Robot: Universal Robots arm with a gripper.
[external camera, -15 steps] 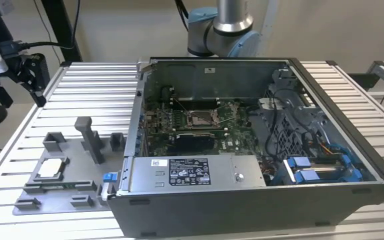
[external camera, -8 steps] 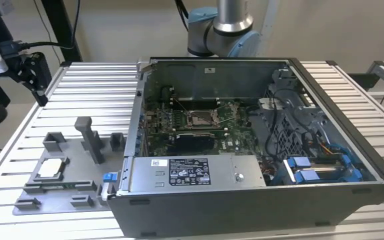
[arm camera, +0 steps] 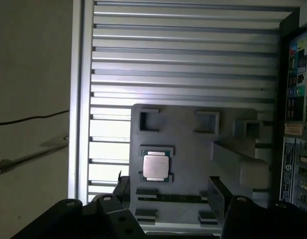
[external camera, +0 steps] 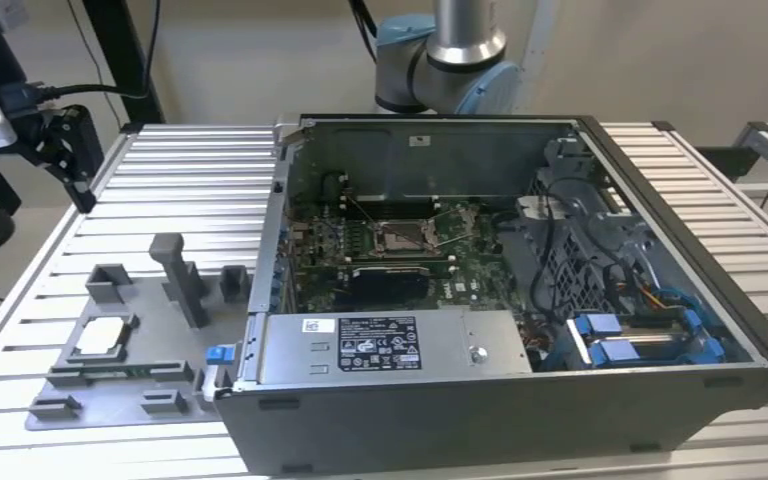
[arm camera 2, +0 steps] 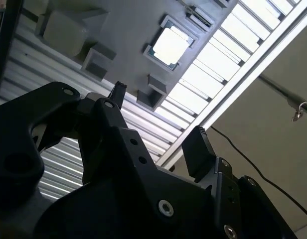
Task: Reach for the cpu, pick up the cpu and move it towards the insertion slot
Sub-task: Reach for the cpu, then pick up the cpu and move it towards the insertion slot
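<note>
1. Exterior view: the flat silvery cpu [external camera: 101, 338] rests in a grey plastic fixture [external camera: 157, 350] on the ribbed counter [external camera: 184, 180]; the steel-framed insertion slot [external camera: 398, 237] lies inside the open case [external camera: 491, 420].
2. Second wrist view: matte black jaws wide, empty, cpu [arm camera 2: 169, 46] beyond them.
3. First wrist view: cpu [arm camera: 156, 167] just ahead of their gap.

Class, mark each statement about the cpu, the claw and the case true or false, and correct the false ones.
1. The cpu lies on the grey plate. True.
2. The claw grips the cpu. False: it is open and empty, apart from the cpu.
3. The case stands open. True.
4. The cpu sits in the slot. False: it lies on the plate, outside the case.
</note>
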